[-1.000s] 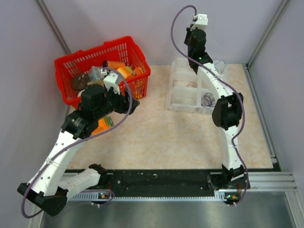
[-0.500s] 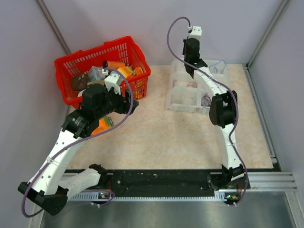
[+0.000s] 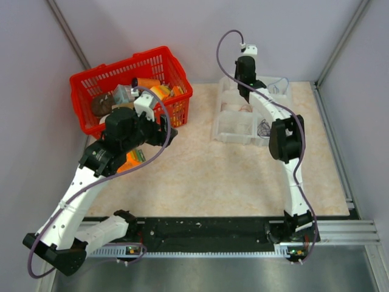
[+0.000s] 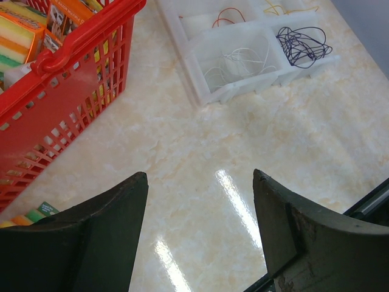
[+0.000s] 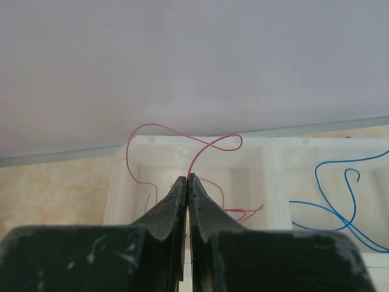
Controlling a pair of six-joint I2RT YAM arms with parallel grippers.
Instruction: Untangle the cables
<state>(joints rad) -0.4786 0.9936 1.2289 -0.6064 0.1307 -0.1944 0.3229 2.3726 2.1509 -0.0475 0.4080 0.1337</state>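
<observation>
Left pincer [image 4: 199,175] hangs wide apart with nothing in it, well short of the clear tray [image 4: 240,92], next to the red basket [image 4: 79,91]. Right pincer [image 5: 188,178] is over the tray's far row, tips pressed together on a red wire [image 5: 200,143]. I'd lower the red wire into the far compartment and let it go. Cables are all hair-thin and curly: a dark scribble [image 4: 304,45] in the tray's near corner, the red wire farther back, and a blue wire [image 5: 340,194] in the compartment beside it.

left gripper [image 4: 199,182] — jaws apart | red basket [image 4: 73,79] left | dark cables [image 4: 302,45] in clear tray [image 4: 234,92]
</observation>
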